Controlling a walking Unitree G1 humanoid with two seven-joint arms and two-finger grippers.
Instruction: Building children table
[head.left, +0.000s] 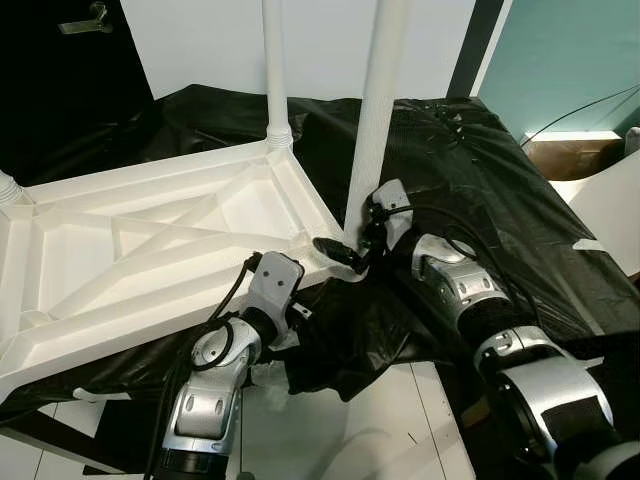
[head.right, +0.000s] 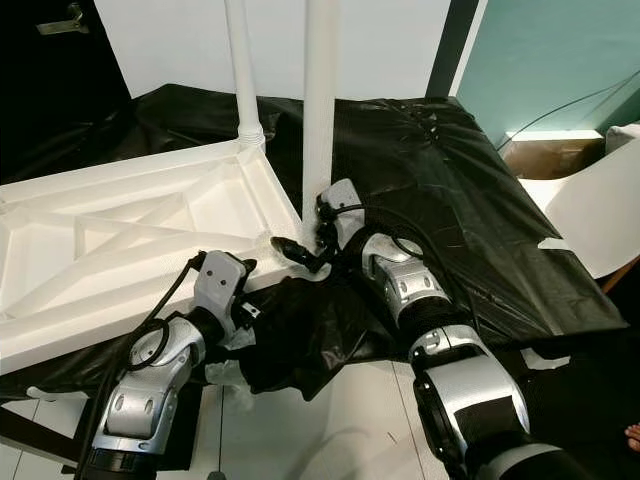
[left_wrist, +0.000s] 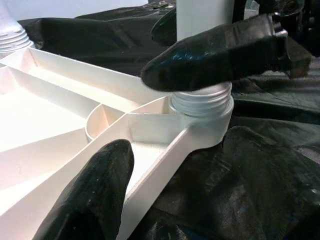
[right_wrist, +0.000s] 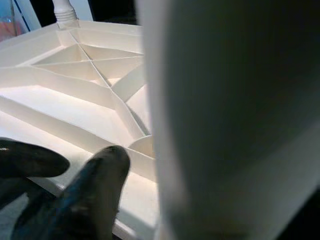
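Table top (head.left: 150, 260), upside down on the black-sheeted worktop (head.left: 520, 210): near-corner leg being fitted.

The ribbed underside faces up so the corner sockets are accessible. The right gripper (head.left: 362, 245) is open at the near leg (head.left: 375, 120), low on its shaft; the leg stands upright in its threaded socket (left_wrist: 200, 102). The left gripper (left_wrist: 165, 135), fingers spread, straddles the frame edge beside that socket, probably to steady the top. A far leg (head.left: 274, 70) already stands in its corner.

Black plastic sheet (head.left: 500, 190), cardboard box (head.left: 570, 155).
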